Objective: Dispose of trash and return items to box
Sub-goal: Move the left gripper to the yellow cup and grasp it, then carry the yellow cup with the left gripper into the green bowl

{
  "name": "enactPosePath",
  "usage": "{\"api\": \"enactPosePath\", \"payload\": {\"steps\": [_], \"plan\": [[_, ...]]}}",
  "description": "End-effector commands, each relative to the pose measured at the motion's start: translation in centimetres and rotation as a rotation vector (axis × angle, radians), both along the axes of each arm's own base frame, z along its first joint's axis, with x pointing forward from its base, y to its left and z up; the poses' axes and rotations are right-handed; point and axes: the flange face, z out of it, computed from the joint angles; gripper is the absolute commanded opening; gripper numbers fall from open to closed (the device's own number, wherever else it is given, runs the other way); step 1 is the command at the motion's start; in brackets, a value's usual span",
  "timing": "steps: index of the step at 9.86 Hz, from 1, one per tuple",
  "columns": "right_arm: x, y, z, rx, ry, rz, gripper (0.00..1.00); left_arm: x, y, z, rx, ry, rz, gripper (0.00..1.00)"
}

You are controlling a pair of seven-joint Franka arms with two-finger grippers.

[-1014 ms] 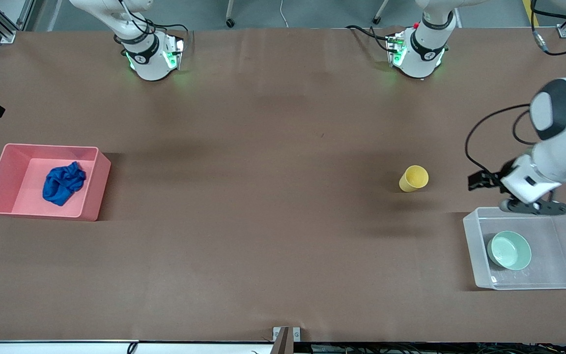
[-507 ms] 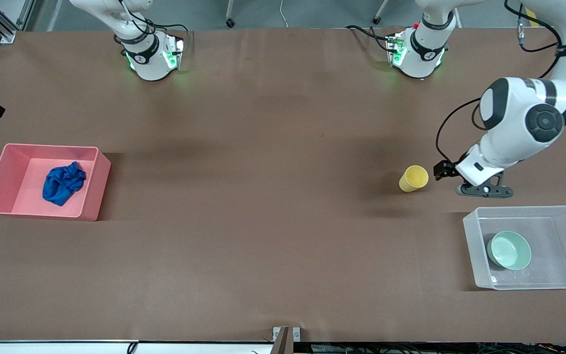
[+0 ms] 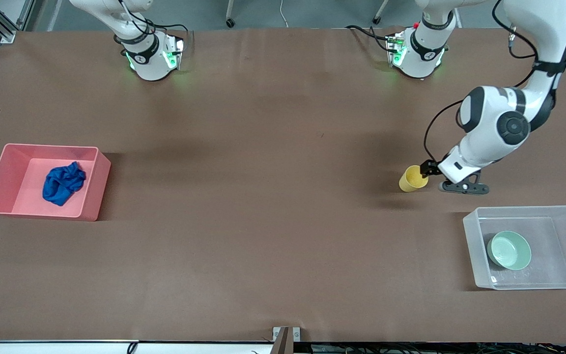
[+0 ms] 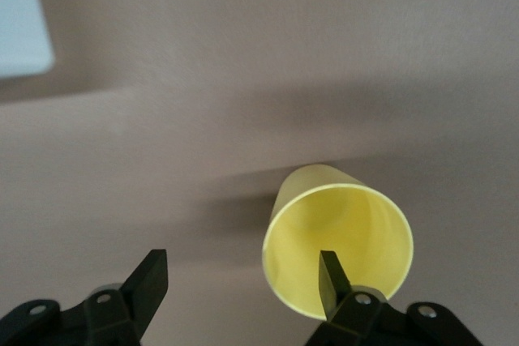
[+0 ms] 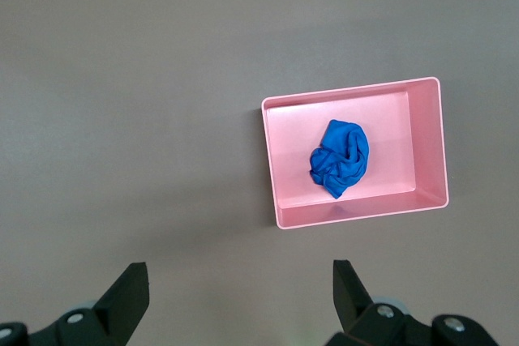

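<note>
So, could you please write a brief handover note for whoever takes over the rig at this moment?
Left hand: open, at the yellow cup, one finger inside the rim, one outside.
Right hand: open, waiting high above the table.
Done: blue cloth lies in the pink bin; green bowl sits in the clear box.
Left: grip the cup, upright on the table, and put it in the box.

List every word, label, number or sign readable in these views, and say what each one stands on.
No text can be read in any view.
yellow cup: plain, no print.
mint-green bowl: plain.
clear tub: no label legible.
pink bin and blue cloth: no markings.
Robot bases: small round marks, too small to read.
</note>
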Motion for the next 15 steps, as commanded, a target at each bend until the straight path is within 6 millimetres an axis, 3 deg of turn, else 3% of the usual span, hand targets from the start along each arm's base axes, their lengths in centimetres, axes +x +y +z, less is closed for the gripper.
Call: {"api": "enactPosePath", "payload": {"steps": [1, 2, 3, 7, 9, 11, 12, 13, 15], "plan": [[0.1, 0.0, 0.3, -0.009, 0.008, -0.004, 1.0, -0.7, -1.3, -3.1, -0.019, 0.035, -0.028, 0.71], [0.1, -0.1, 0.1, -0.009, 0.011, -0.004, 1.0, -0.7, -1.4, -3.7, -0.024, 0.037, -0.026, 0.32], [0.1, -0.1, 0.1, -0.009, 0.012, -0.004, 1.0, -0.6, -1.4, -3.9, -0.026, 0.035, -0.029, 0.01], [0.1, -0.2, 0.1, -0.01, 0.013, -0.004, 1.0, 1.6, -1.4, -0.9, -0.026, -0.035, -0.033, 0.0], [0.1, -0.1, 0.1, -0.009, 0.013, -0.002, 1.0, 3.7, -1.3, 3.0, -0.02, -0.072, -0.03, 0.0], [0.1, -0.1, 0.1, -0.009, 0.013, -0.003, 1.0, 7.8, -0.8, 8.9, -0.015, -0.038, -0.028, 0.0], [0.1, -0.1, 0.1, -0.009, 0.013, -0.002, 1.0, 10.0, 0.5, 11.1, -0.024, -0.034, -0.026, 0.0], [0.1, -0.1, 0.1, -0.009, 0.013, -0.002, 1.0, 12.4, 3.0, 13.0, -0.035, -0.046, -0.021, 0.0], [0.1, -0.1, 0.1, -0.009, 0.013, -0.004, 1.0, 16.8, 8.2, 15.0, -0.054, -0.068, -0.064, 0.0]]}}
